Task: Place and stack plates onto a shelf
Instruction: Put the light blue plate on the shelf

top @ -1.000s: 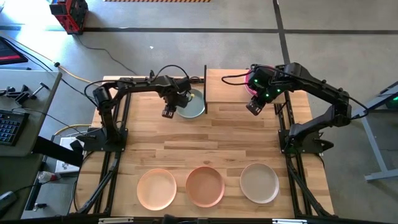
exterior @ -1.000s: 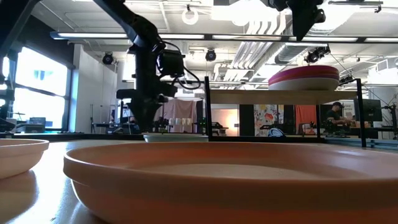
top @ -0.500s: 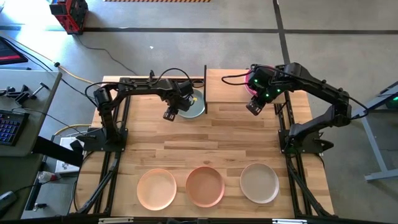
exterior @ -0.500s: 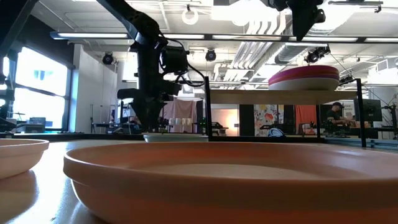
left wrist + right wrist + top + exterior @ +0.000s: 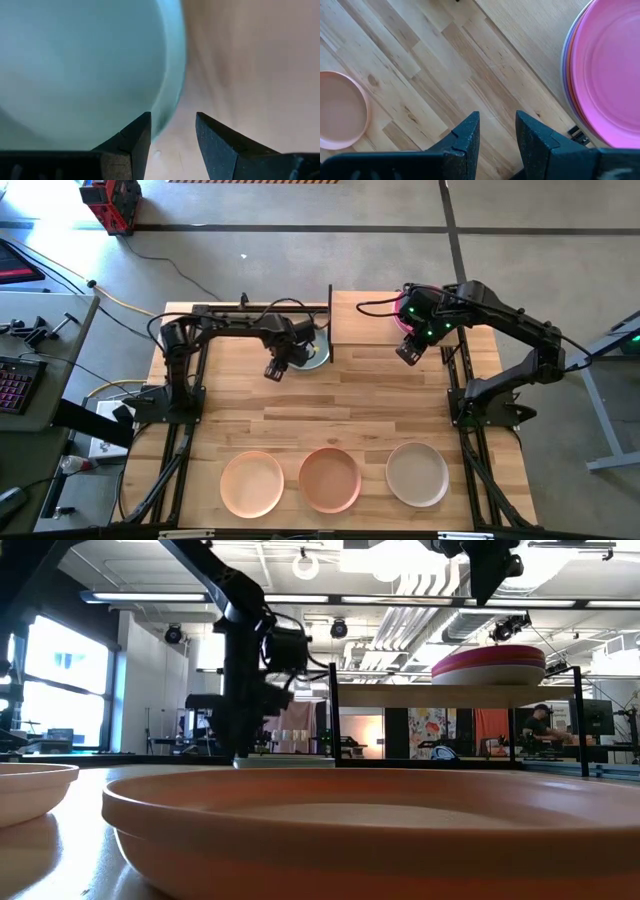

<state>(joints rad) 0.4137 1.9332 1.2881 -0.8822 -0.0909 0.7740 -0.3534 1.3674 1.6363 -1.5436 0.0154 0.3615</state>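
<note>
Left gripper (image 5: 172, 131) open at blue-green plate (image 5: 75, 65) rim

pale blue-green plate (image 5: 312, 352): laid flat on the tabletop, just left of the shelf's post | shelf (image 5: 365, 320): light-wood board raised on thin black posts | stack of plates (image 5: 488, 665): magenta seen on top, set at the shelf's right end | peach plate (image 5: 252, 483), terracotta plate (image 5: 330, 478), beige-grey plate (image 5: 417, 473): lined up flat along the near edge

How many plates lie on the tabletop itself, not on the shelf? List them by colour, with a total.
Pale blue-green plate: 1
Peach plate: 1
Terracotta plate: 1
Beige-grey plate: 1
Total: 4
</note>
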